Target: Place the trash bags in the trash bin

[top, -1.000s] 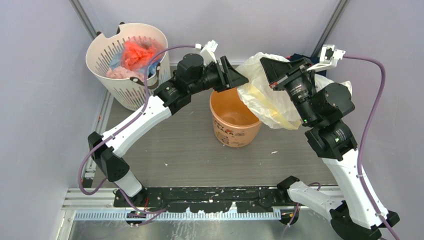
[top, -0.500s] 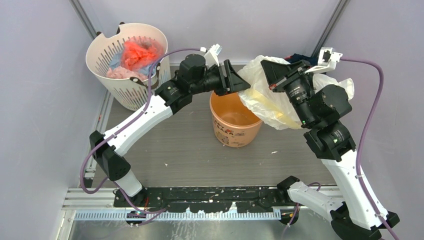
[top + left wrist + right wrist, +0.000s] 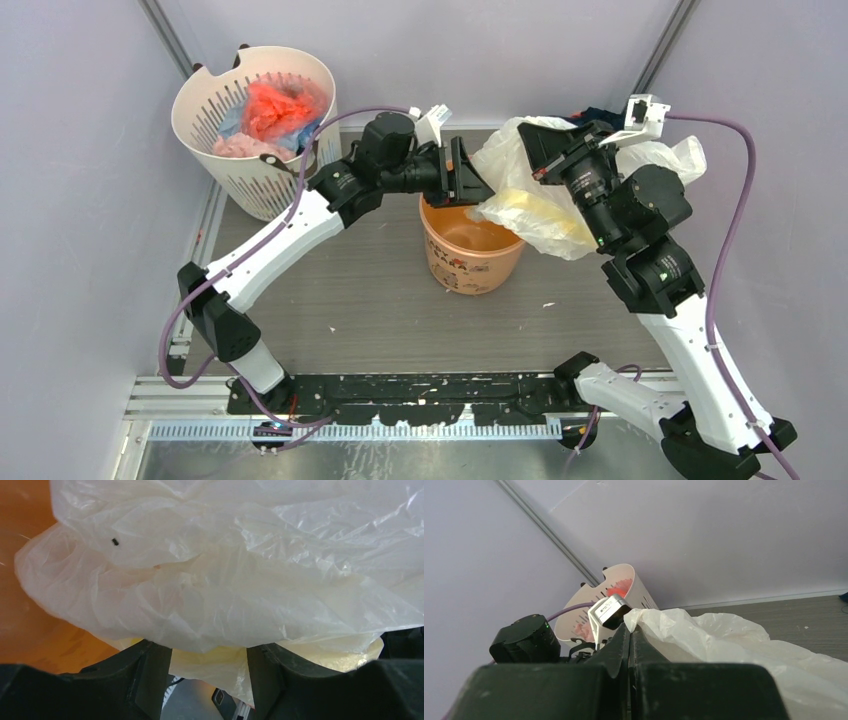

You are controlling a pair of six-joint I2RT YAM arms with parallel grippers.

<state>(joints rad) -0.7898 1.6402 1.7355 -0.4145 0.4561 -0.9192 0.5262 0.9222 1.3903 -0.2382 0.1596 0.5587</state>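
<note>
Right gripper [image 3: 629, 630]: fingers pressed together on a fold of the pale-yellow trash bag [image 3: 530, 205], holding it up in the air.
Left gripper [image 3: 209, 655]: fingers apart, with film sagging just above the gap but not pinched; it hovers over the far rim of the orange bucket [image 3: 470, 260].
Bag position: mostly outside the bucket, with one lobe hanging over the far-right rim and another trailing right, behind the right arm.
Step in hand: probably gathering the loose film and steering it into the bucket's mouth.
Doing it well: close the left fingers on the low lobe first, then push down at the centre of the mouth while the right gripper lowers and lets go late. Thin film balloons and springs back, so slow pressure should serve better than a drop.
Edges: the rim is the snag, since film draped across it would likely slide back out.
Open room: the bare table [image 3: 380, 300] in front of the bucket is free. The white slotted basket [image 3: 240, 170] stands well to the left, while the back wall [image 3: 450, 50] is near.
</note>
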